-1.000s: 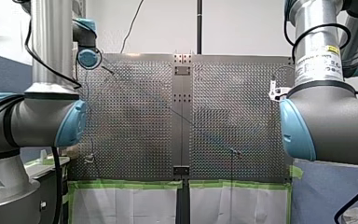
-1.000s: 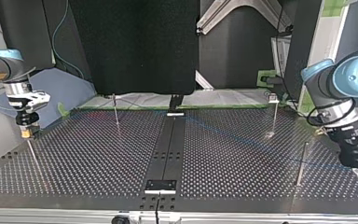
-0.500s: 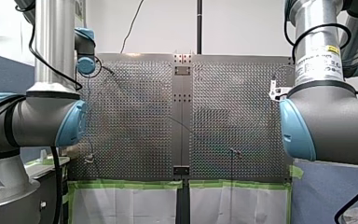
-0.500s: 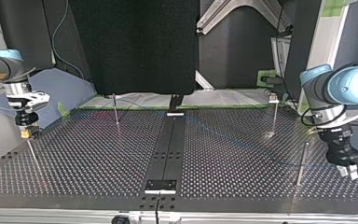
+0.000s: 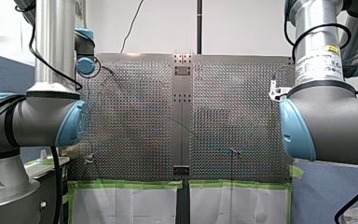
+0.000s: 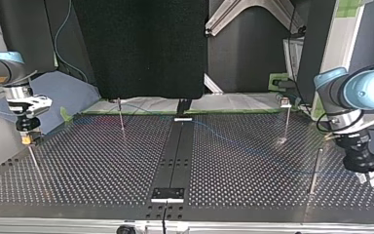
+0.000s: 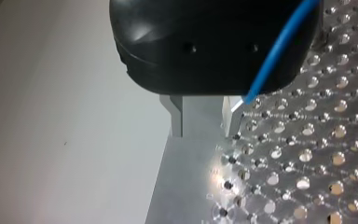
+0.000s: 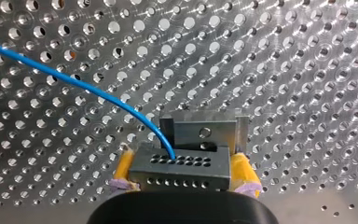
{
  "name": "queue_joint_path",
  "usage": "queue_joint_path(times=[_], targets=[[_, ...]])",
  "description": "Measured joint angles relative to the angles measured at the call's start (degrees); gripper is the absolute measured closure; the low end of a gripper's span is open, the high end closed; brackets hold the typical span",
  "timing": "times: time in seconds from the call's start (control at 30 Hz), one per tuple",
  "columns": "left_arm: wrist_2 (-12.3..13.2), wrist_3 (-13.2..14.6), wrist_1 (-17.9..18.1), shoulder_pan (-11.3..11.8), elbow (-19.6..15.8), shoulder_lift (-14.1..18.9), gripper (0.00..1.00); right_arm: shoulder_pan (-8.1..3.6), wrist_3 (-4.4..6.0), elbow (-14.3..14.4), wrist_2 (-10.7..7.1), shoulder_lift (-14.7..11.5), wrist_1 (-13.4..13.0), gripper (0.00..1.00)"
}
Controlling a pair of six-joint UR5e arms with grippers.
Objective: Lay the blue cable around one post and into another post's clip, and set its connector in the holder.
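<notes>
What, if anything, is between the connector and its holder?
Nothing visible. In the right wrist view the connector, held by my right end effector, sits just before the holder; the blue cable curves away to one side.

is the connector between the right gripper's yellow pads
Yes, the dark connector sits between the right gripper's yellow pads, with the blue cable entering it.

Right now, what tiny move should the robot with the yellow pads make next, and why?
Probably ease my right gripper ahead a little: it grips the connector, with the blue cable running from it, and the metal holder sits just ahead.
</notes>
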Motion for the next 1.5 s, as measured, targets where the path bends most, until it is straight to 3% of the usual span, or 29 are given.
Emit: queue_joint_path(times=[0.33,0.63,0.8,0.87,0.9,0.97,1.0,1.07,1.5], targets=[[0.79,-1.20,0.45,-0.03,0.00,-2.66,0.53,0.01,0.00,0.02,-0.06,0.01,0.02,0.20],[0.41,-2.14,0.54,0.13,-0.01,-3.06,0.51,0.05,0.04,0.02,-0.08,0.08,-0.09,0.20],[-0.11,-2.53,0.09,0.10,-0.15,-3.08,0.37,0.04,0.06,0.02,-0.09,0.09,-0.13,0.17],[-0.19,-2.60,-0.23,-0.01,-0.15,-3.08,0.24,0.03,0.06,0.02,-0.10,0.10,-0.12,0.11],[-0.19,-2.62,-0.40,-0.07,-0.15,-3.08,0.24,0.03,0.05,0.02,-0.09,0.10,-0.11,0.11],[-0.20,-2.64,-0.96,-0.21,-0.16,-3.08,0.11,0.02,0.04,0.03,-0.10,0.11,-0.08,0.04],[-0.21,-2.64,-1.24,-0.28,-0.16,-3.08,0.11,0.02,0.04,0.02,-0.11,0.11,-0.07,0.04],[-0.21,-2.69,-1.84,-0.45,-0.17,-3.08,0.00,0.02,0.02,0.02,-0.13,0.11,-0.04,0.01],[-0.16,-3.19,-6.28,-1.46,-0.20,-3.06,0.00,0.25,-0.36,-0.01,-0.26,0.09,-0.08,0.01]])
